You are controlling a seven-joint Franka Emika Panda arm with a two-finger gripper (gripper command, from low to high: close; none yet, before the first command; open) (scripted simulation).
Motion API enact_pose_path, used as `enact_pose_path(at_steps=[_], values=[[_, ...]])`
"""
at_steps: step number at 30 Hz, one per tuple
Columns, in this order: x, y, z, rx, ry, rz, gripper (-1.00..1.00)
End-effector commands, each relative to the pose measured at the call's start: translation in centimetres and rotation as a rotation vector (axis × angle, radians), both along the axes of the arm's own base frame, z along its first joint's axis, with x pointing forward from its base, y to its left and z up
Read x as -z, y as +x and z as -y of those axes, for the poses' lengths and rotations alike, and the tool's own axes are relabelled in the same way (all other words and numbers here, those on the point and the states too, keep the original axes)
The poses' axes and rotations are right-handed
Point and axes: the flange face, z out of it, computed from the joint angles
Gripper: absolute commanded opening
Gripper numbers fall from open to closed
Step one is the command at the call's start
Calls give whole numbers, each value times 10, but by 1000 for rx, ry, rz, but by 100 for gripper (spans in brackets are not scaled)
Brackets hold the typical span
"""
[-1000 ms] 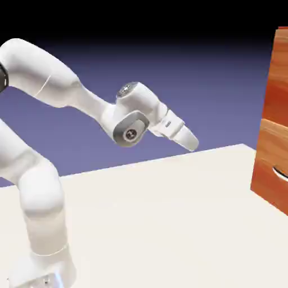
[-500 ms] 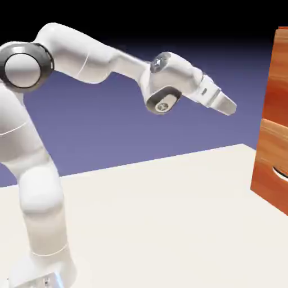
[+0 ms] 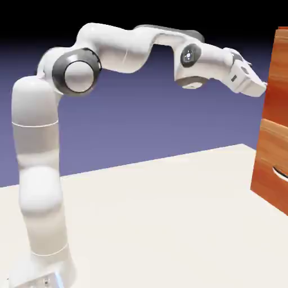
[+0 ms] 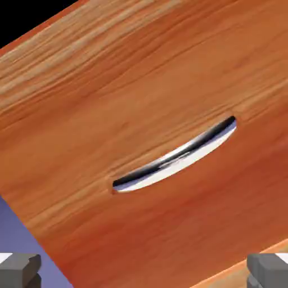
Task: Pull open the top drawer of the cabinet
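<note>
The cabinet (image 3: 274, 130) stands at the exterior view's right edge, glossy reddish-brown wood, cut off by the frame. Its top drawer (image 3: 279, 73) is the upper panel and looks flush with the cabinet. My gripper (image 3: 260, 88) reaches out level with that panel, its tips just short of the wood. In the hand view a wood-grain drawer front (image 4: 112, 107) fills the picture, with a curved silver handle (image 4: 174, 157) at its middle. My two grey fingertips (image 4: 19, 270) sit far apart at the bottom corners, so the gripper (image 4: 144, 274) is open and holds nothing.
Below the top drawer is a lower drawer panel (image 3: 270, 169) with a silver handle (image 3: 279, 172) at the frame's edge. The white table (image 3: 157, 219) runs from the robot's base to the cabinet's foot. The arm's elbow (image 3: 76, 70) is raised high at the left.
The arm has swung up and to the right, stretching out. The gripper went from mid-picture above the table to right in front of the top drawer.
</note>
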Motion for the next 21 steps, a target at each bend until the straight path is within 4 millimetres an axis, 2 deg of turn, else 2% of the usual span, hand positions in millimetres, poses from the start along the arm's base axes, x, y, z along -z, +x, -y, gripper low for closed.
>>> enact_pose_path(at_steps=[1, 10, 21], values=[[0, 6, 0, 7, 26, 11, 0], [6, 54, 3, 70, 273, 88, 0], [35, 99, 8, 139, 605, 139, 0]])
